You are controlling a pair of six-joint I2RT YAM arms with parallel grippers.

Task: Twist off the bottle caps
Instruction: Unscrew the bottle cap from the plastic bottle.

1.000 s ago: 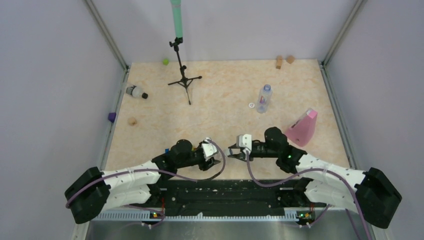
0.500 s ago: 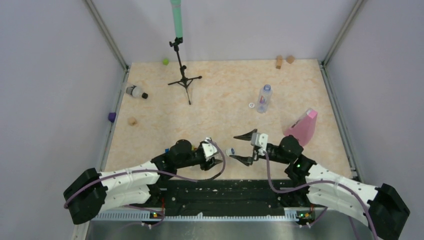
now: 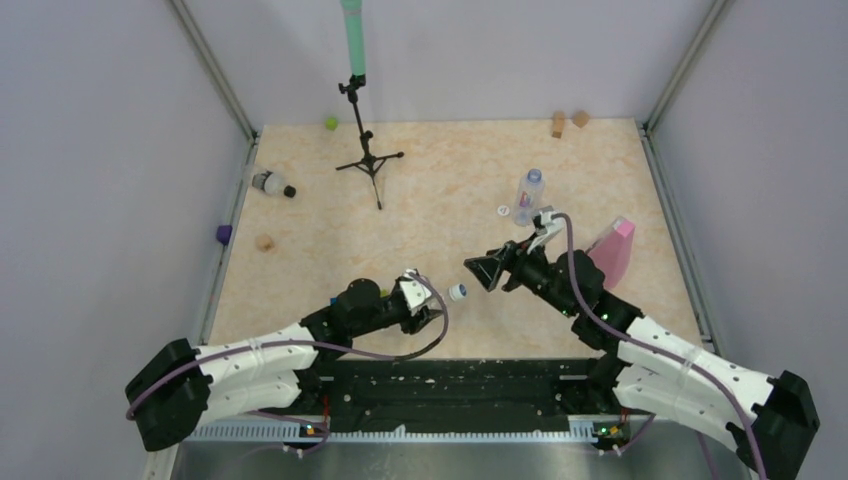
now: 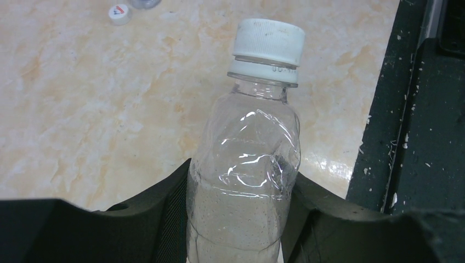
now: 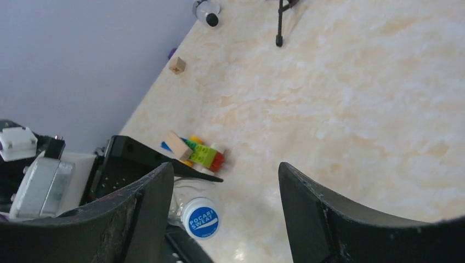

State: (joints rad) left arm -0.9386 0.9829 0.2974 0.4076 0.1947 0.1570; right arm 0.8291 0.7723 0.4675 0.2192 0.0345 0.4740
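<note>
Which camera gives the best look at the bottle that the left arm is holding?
The left wrist view: the bottle fills the picture, its clear body clamped in the left gripper, white cap on. The top view shows only its tiny cap. The right wrist view sees it cap-first.

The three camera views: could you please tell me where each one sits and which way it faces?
Top external: above and behind the arm bases, looking down on the table; both arms show.
Left wrist: looks along the left fingers at the clamped bottle.
Right wrist: looks leftward across the table, between the open right fingers.
Shared: the bottle's cap appears in all three.
</note>
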